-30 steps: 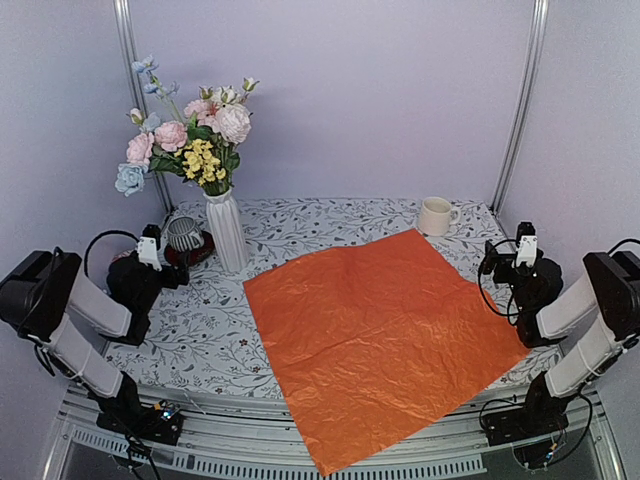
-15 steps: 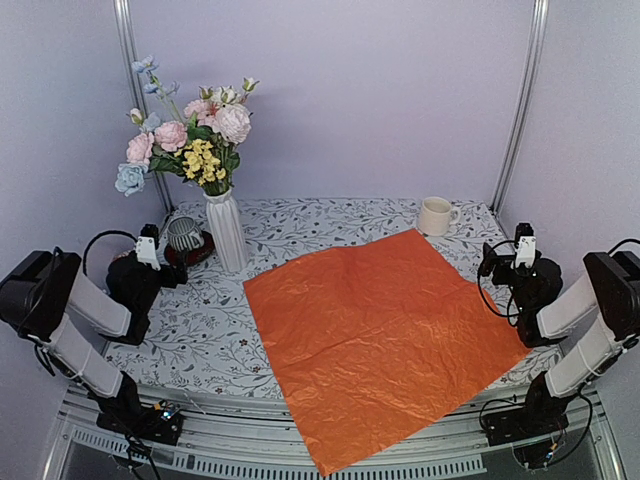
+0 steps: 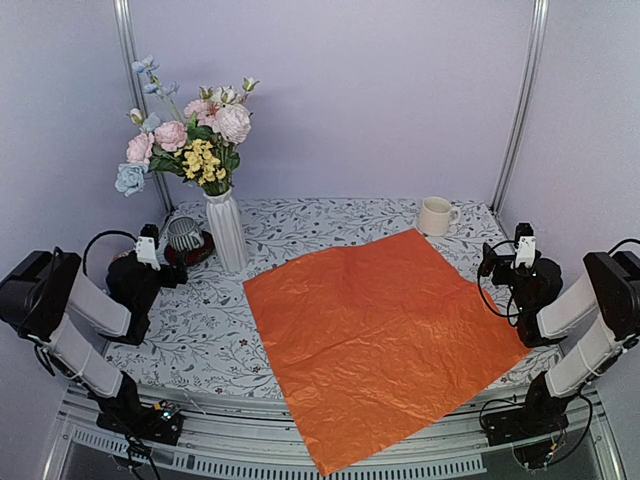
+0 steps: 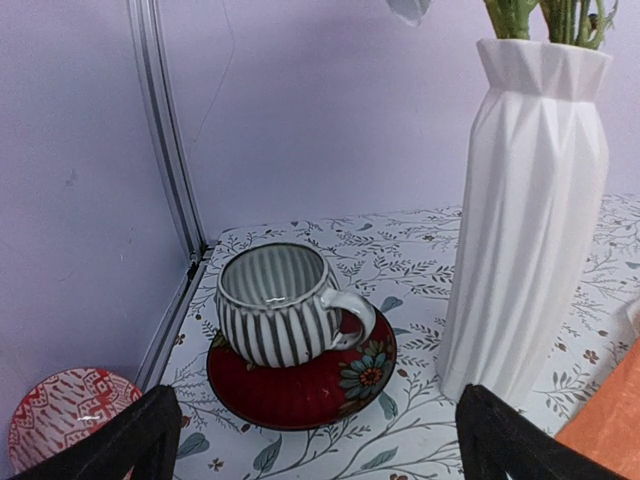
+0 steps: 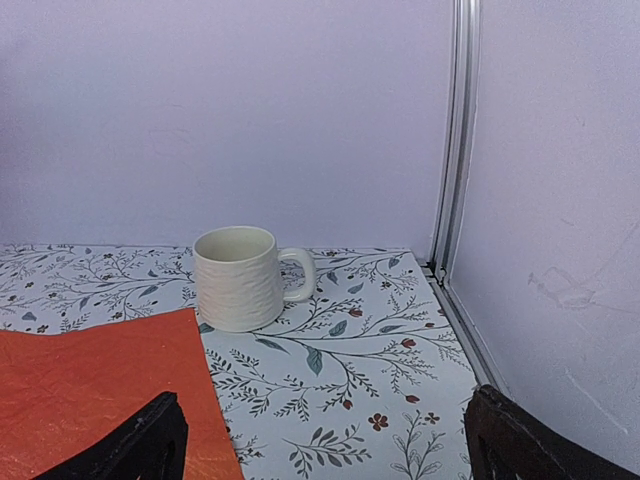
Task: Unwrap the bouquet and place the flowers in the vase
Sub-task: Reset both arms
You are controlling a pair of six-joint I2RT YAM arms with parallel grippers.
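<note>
We see a booth closed in by plain pale lilac walls at the back and both sides, with a silver metal post in the right rear corner and a second post in the left rear corner. The table has a white cover printed with leafy twigs and small red flowers, and a ribbed metal rail runs below its near edge. Light is soft and even, and we note faint scuffs on the right wall.

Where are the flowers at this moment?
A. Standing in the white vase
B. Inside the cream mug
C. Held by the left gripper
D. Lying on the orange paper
A: the flowers stand with their stems down in the vase, while the orange paper lies spread flat with nothing on it.
</note>
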